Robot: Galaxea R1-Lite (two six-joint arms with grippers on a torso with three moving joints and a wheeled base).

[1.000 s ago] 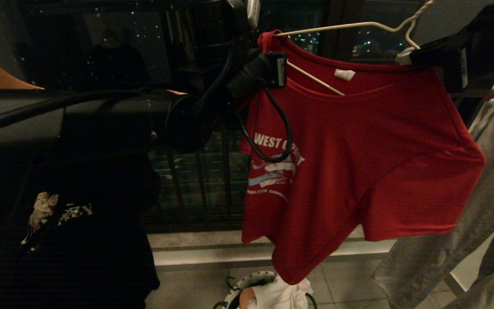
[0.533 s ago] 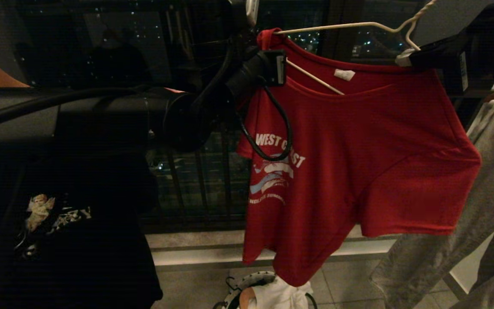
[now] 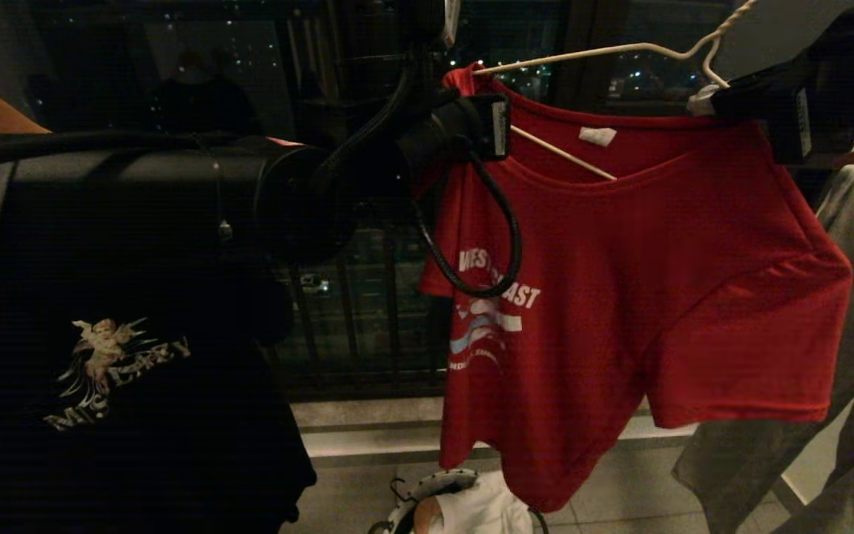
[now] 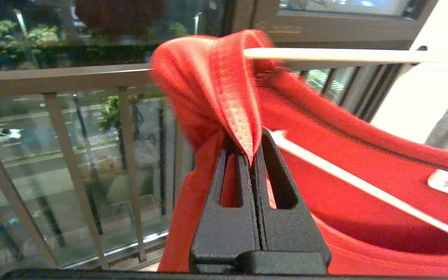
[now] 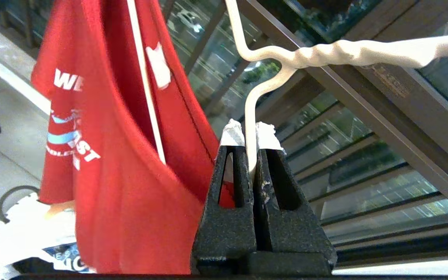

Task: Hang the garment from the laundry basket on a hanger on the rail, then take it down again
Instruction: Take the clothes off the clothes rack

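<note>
The garment (image 3: 642,297), a red T-shirt with white lettering, hung in the middle-right of the head view, draped from the hanger (image 3: 605,50) with its hem drooping toward 6 o'clock.

Left pincer (image 3: 500,127) sat at the shirt's 10 o'clock corner. Its jaws stood together, clamped on a bunched fold of the red collar edge; the left wrist view showed the fabric pinched between the black fingers (image 4: 243,171). One thin arm of the hanger passed just beside that fold, and a second ran diagonally inside the neck opening.

Right pincer (image 3: 701,100) sat at the shirt's 1 o'clock corner, jaws together and gripping the hanger's wire just below its twisted neck; the white-taped fingertips (image 5: 268,132) flanked the wire in the right wrist view.

Whether the hanger's hook rested on a rail could not be told; the hook ran out of view at 12 o'clock.

The laundry basket (image 3: 427,493) stood on the tiled floor at 6 o'clock, below the shirt's hem, with a white cloth (image 3: 482,512) in it.

A black T-shirt (image 3: 130,400) with an angel print hung at 8 o'clock. Grey trousers (image 3: 842,415) hung at 4 o'clock, beside the red sleeve.
</note>
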